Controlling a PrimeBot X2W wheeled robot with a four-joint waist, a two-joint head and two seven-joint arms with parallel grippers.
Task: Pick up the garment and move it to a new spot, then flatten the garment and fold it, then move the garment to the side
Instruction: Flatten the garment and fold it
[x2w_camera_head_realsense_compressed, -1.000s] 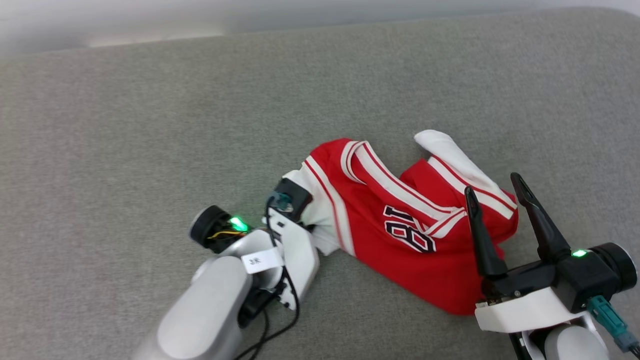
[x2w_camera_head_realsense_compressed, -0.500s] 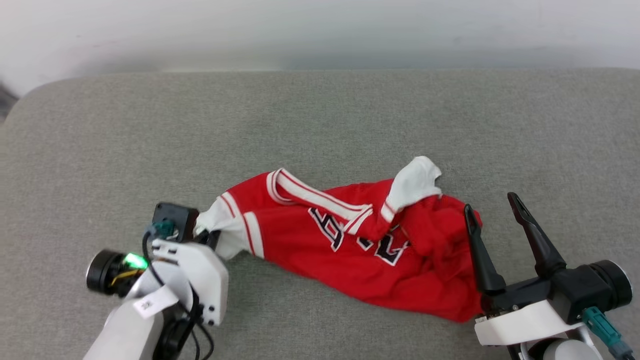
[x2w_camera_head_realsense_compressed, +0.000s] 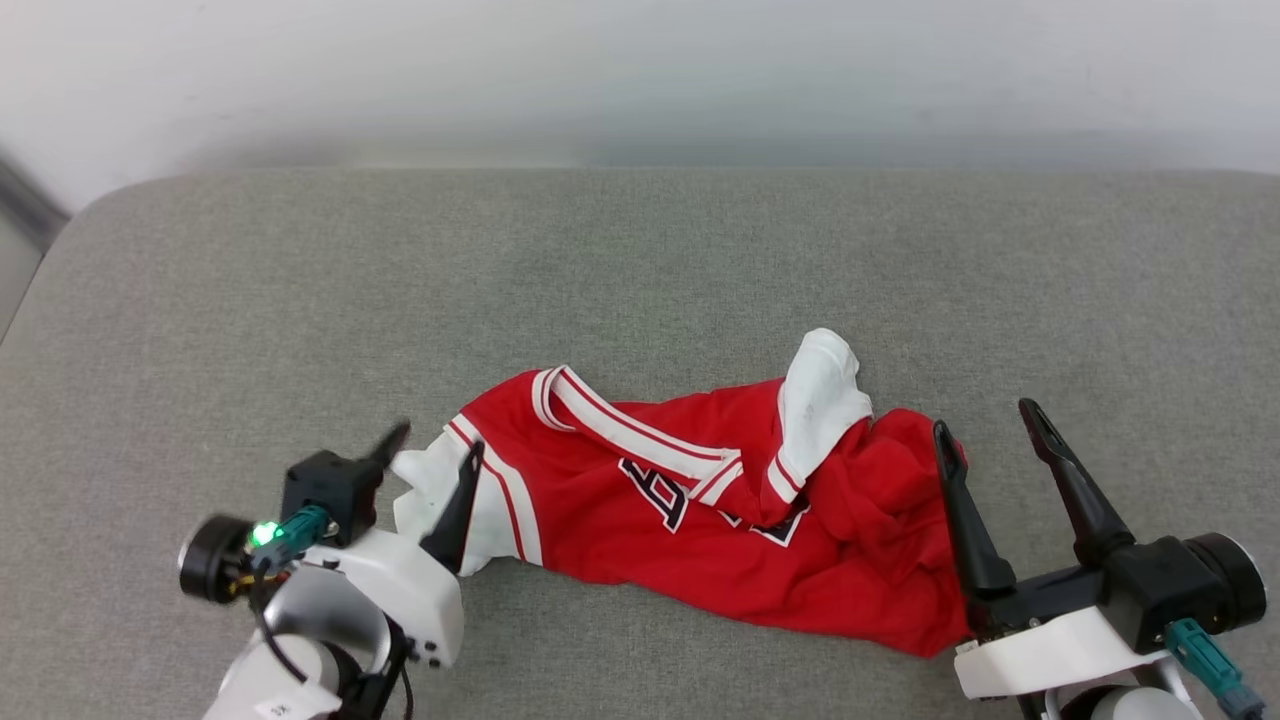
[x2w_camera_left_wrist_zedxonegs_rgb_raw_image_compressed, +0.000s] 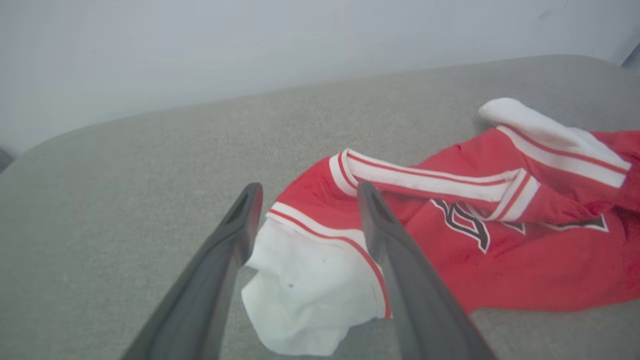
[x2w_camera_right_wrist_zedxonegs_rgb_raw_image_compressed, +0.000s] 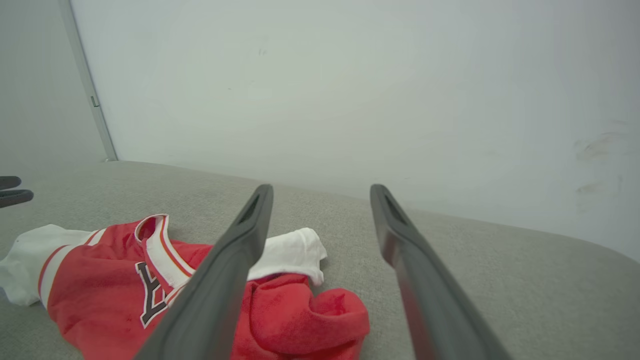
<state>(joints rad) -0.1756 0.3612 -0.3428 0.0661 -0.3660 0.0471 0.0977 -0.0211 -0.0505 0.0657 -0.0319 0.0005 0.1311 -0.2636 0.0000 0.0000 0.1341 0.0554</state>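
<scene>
While the crumpled garment (x2w_camera_head_realsense_compressed: 700, 540) (red, white-sleeved) lies on grey woven fabric (x2w_camera_head_realsense_compressed: 640, 270), left gripper (x2w_camera_head_realsense_compressed: 437, 442) and right gripper (x2w_camera_head_realsense_compressed: 984, 420) gape empty.

Lettering lost in folds!
Black lettering (x2w_camera_head_realsense_compressed: 665, 495) on the jersey (x2w_camera_head_realsense_compressed: 700, 560) sat half under the striped collar trim (x2w_camera_head_realsense_compressed: 640, 425), unreadable; one finger (x2w_camera_head_realsense_compressed: 393, 440) of the left gripper (x2w_camera_head_realsense_compressed: 437, 440) was a blur; the left wrist view's edge clipped the jersey.
</scene>
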